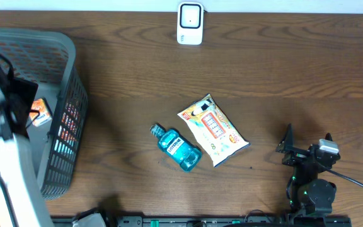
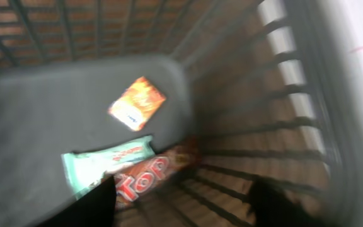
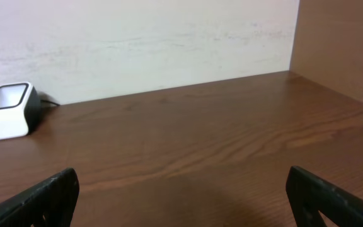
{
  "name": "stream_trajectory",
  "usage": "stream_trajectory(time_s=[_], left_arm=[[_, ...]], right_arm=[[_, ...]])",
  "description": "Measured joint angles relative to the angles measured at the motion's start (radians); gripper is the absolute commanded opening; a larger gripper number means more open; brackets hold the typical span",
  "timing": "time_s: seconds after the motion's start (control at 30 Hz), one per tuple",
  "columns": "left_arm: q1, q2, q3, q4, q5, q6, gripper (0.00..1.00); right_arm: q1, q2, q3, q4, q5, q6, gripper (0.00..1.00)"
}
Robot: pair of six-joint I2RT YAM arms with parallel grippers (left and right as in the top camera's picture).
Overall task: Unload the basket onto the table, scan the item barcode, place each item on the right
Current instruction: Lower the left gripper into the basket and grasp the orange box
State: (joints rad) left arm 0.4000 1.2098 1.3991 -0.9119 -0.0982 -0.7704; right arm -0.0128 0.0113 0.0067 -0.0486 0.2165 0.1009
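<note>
No scan yet: the left gripper (image 2: pixel 184 208) hangs over the basket (image 1: pixel 74 69), jaws apart and empty. The right gripper (image 3: pixel 188 202) sits wide open at the worktop's near edge, well apart from the scanner (image 1: pixel 190 23). The likely pick, a red wrapper (image 2: pixel 147 176), lies flat on the basket floor beside a mint-green bar (image 2: pixel 106 162), glossy, lettering up, barcode unseen.

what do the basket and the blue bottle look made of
Basket: likely moulded plastic, matte grey, judging by its evenly slatted walls and thick rim. Mouthwash bottle: probably glossy translucent plastic, teal throughout, with a printed label.
</note>
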Motion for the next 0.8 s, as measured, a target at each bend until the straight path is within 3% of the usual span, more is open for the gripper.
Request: stream_trajectory(time_s=[0.03,0.27,0.47,0.8], left_arm=[[-0.011,-0.03,0.0,0.002,-0.01,-0.006,0.99],[-0.023,-0.036,0.003,0.0,-0.136,0.062,0.98],[-0.023,0.213,-0.066,0.051,-0.275,0.216,0.98],[-0.023,0.556,-0.09,0.203,-0.314,0.338,0.98]], right_arm=[[0.0,0.0,0.0,0.0,0.0,0.0,0.99],[0.0,0.0,0.0,0.0,0.0,0.0,0.99],[0.0,0.0,0.0,0.0,0.0,0.0,0.99],[0.0,0.0,0.0,0.0,0.0,0.0,0.99]])
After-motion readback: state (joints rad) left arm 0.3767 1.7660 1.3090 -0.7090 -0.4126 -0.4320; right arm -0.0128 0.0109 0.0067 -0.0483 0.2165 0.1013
